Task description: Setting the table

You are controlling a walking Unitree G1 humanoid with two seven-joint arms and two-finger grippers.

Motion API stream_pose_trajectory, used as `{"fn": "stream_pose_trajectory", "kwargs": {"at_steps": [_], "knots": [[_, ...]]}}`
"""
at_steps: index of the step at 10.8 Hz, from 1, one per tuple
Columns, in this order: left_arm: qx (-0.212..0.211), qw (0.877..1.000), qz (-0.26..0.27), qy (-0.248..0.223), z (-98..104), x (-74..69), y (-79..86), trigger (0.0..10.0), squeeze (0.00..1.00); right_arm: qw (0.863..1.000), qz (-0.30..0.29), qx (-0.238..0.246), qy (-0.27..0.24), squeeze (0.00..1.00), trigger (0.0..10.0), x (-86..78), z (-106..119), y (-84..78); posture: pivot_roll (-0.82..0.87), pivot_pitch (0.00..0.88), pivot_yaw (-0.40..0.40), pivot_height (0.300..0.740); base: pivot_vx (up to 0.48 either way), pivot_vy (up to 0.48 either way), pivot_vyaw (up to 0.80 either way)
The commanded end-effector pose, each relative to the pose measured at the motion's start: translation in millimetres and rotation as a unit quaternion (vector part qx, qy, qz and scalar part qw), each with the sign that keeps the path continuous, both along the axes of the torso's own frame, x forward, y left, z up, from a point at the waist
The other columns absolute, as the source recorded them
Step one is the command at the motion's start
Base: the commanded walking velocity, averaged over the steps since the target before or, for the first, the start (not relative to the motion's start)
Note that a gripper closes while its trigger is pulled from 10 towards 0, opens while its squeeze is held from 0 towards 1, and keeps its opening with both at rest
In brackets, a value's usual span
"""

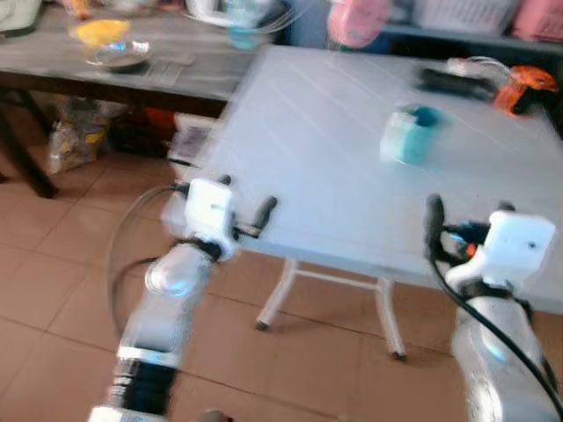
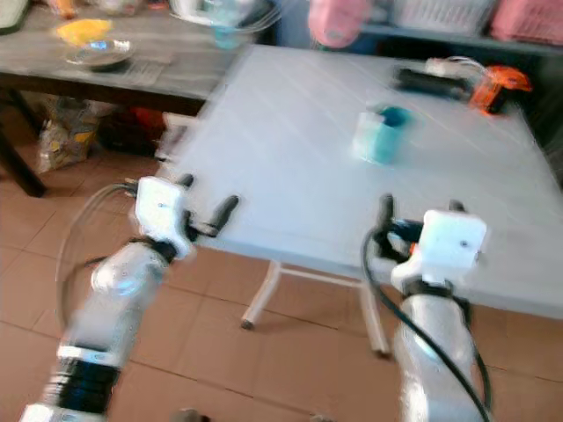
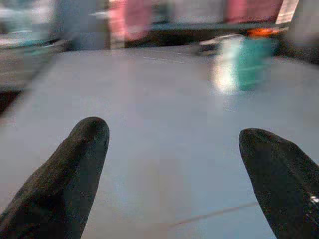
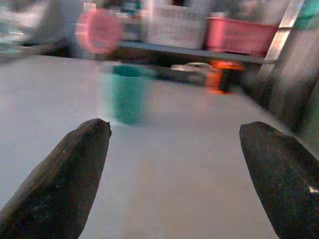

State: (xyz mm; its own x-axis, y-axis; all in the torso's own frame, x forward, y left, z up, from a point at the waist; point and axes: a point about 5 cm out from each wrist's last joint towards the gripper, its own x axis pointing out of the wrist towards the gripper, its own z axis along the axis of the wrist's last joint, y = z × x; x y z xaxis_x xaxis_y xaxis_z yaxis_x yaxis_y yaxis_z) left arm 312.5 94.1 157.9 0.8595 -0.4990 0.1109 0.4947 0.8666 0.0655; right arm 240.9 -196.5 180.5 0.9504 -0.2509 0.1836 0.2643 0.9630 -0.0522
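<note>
In the left eye view, everything is blurring; the teal cup [image 1: 412,134] is standing in the upper right on the white worktop [image 1: 317,158]. The left gripper [image 1: 248,207] and right gripper [image 1: 468,214] are reaching over its near edge. In both wrist views, the fingers are spreading wide, released, and the cup is showing smeared.

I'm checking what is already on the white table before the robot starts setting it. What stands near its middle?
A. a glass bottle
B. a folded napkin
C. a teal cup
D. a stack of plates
C: a teal cup stands upright near the middle of the white table, ahead of both open tools.
</note>
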Motion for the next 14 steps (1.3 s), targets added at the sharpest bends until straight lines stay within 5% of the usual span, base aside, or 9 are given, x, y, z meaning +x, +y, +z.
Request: {"fn": "stream_pose_trajectory", "kwargs": {"at_steps": [1, 5, 14], "knots": [[0.006, 1.000, 0.011, -0.011, 3.8, 1.5, 8.6, 10.0, 0.00, 1.000, 0.005, 0.002, -0.011, 0.00, 10.0, 0.3, 4.2, 3.9, 0.09, 0.127, -0.013, 0.740, 0.000, 0.000, 0.00], [-0.004, 1.000, -0.012, -0.015, 5.6, -0.4, 6.2, 10.0, 0.00, 1.000, 0.007, 0.000, -0.014, 0.00, 10.0, 1.3, 5.0, 4.2, 0.09, 0.123, -0.017, 0.740, 0.000, 0.000, 0.00], [-0.003, 0.999, -0.036, -0.008, 1.8, -4.1, 2.7, 10.0, 0.00, 1.000, 0.008, 0.002, -0.015, 0.00, 10.0, -1.5, 3.8, 5.6, 0.09, 0.133, -0.013, 0.740, 0.336, 0.000, 0.00]]}}
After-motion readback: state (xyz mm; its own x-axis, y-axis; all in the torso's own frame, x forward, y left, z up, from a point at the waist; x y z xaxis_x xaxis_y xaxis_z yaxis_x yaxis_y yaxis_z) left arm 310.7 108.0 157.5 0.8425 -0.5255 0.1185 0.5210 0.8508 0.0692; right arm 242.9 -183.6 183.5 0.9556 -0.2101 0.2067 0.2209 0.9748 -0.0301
